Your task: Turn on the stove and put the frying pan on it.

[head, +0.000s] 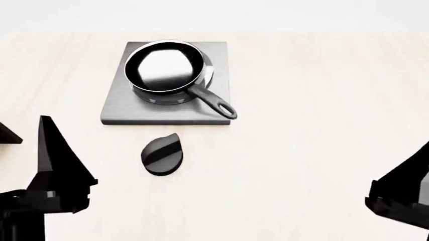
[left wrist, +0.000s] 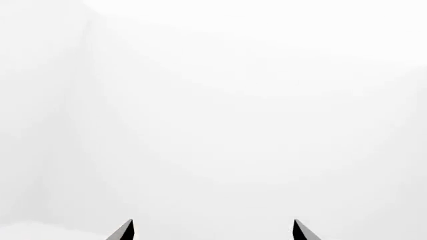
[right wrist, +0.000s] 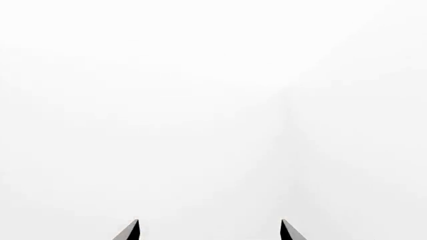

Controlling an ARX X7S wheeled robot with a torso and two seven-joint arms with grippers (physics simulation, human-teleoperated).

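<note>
The frying pan (head: 165,70) sits on the stove (head: 120,111), over the far part of the grey slab and covering the burner, so I cannot make out the rings beneath it. Its glossy inside throws back a pale patch, and its long black handle (head: 213,102) runs from the pan toward the slab's near right corner, the end with the hole lying just at that corner's edge. The small black knob (head: 162,155) lies on the pale wooden table (head: 315,100) just in front of the stove's near edge, apart from the slab, its ridge slanted across it; I cannot tell from its pose whether it is turned on. My left gripper (left wrist: 212,231) is well back from the stove on the near left side, and in the left wrist view my two fingertips (left wrist: 123,231) stand wide apart with nothing between them, pointing at blank white. My right gripper (right wrist: 210,231) is likewise well back from the stove, on the near right side, its fingertips (right wrist: 130,231) also spread with nothing held, facing the same featureless white. At the head view's left edge, level with the stove's near edge, a small dark corner (head: 8,134) pokes in; I cannot tell what it is.
</note>
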